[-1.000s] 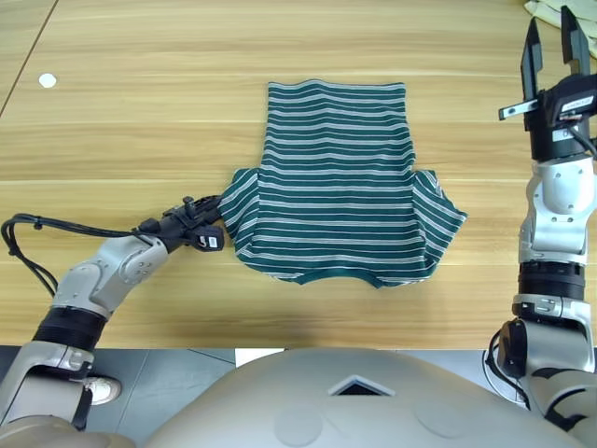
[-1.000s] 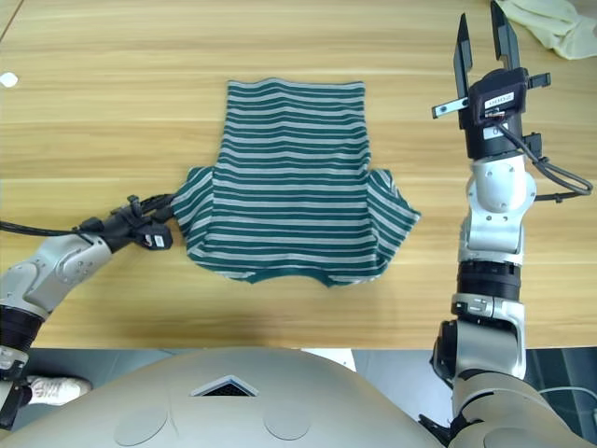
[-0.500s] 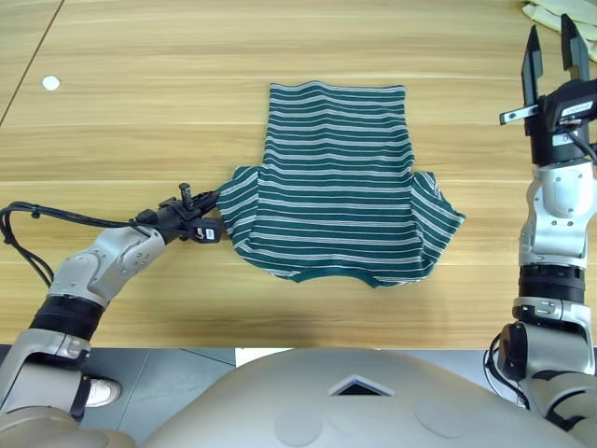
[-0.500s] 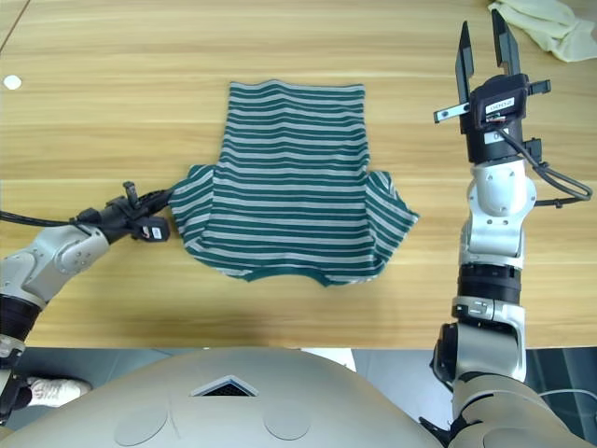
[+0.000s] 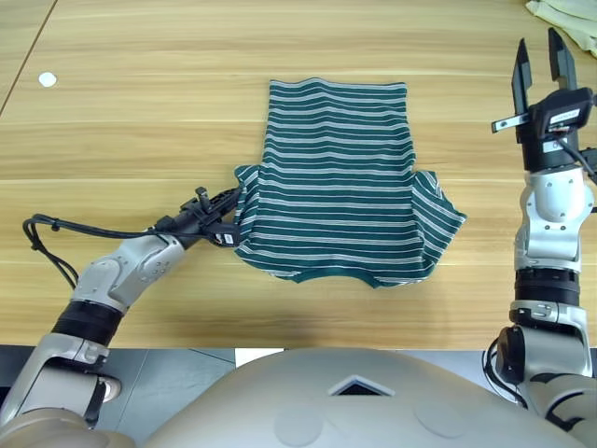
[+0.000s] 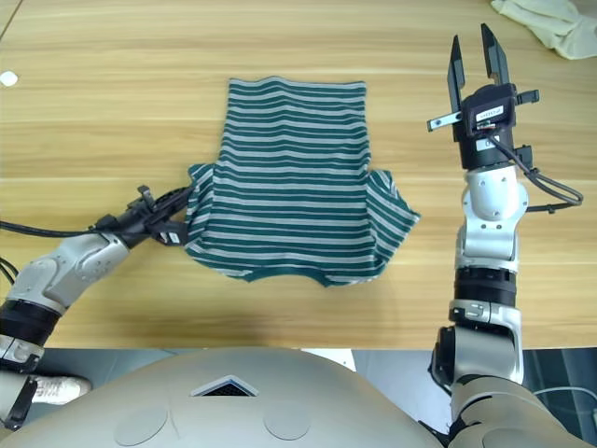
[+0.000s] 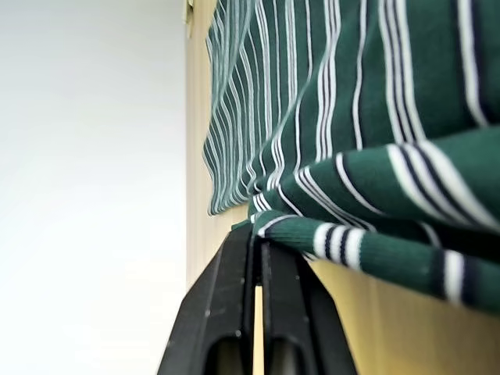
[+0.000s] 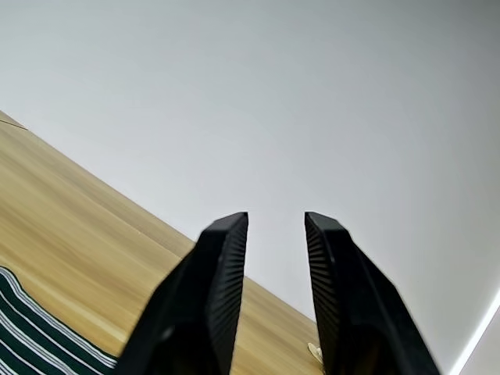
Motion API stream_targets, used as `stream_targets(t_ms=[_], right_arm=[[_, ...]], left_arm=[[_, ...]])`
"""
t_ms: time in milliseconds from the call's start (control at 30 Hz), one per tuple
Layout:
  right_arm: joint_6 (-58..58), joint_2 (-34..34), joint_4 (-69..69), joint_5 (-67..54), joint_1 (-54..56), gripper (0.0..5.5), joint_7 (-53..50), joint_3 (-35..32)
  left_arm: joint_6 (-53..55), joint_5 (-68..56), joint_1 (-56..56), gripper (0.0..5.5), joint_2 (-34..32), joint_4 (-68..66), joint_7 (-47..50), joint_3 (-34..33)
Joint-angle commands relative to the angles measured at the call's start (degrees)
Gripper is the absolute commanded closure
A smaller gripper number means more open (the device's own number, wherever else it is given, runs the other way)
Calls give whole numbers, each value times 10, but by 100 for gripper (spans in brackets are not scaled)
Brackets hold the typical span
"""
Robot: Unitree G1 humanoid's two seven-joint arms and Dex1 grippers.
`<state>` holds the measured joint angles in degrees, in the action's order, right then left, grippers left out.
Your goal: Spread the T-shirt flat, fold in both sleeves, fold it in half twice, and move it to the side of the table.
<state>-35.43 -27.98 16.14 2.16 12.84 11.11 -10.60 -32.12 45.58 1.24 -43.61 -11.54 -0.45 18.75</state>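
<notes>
Your left gripper (image 5: pixel 227 198) has slid in from the left and now sits at the left sleeve (image 5: pixel 244 183) of the striped T-shirt (image 5: pixel 336 177), which lies spread in the middle of the table (image 5: pixel 140 112), collar near you. Its jaws are pressed together and, in the wrist view, seem to pinch the sleeve cuff, though the bite itself is hard to see. The sleeve has drawn slightly inward, so the first sleeve fold looks under way. Your right gripper (image 5: pixel 538 51) hangs raised on the right, jaws parted, holding nothing.
</notes>
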Motion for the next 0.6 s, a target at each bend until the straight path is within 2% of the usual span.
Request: stream_targets(t_ms=[33, 267, 600], right_arm=[[-4, 3, 10, 9, 0, 417, -1, 7], [-8, 10, 21, 15, 1, 417, 1, 19], [-15, 19, 36, 21, 0, 417, -1, 33]], left_arm=[[0, 15, 9, 548, 8, 13, 23, -3], [-28, 19, 37, 548, 52, 8, 50, 18], [-50, 26, 48, 548, 78, -17, 61, 41]])
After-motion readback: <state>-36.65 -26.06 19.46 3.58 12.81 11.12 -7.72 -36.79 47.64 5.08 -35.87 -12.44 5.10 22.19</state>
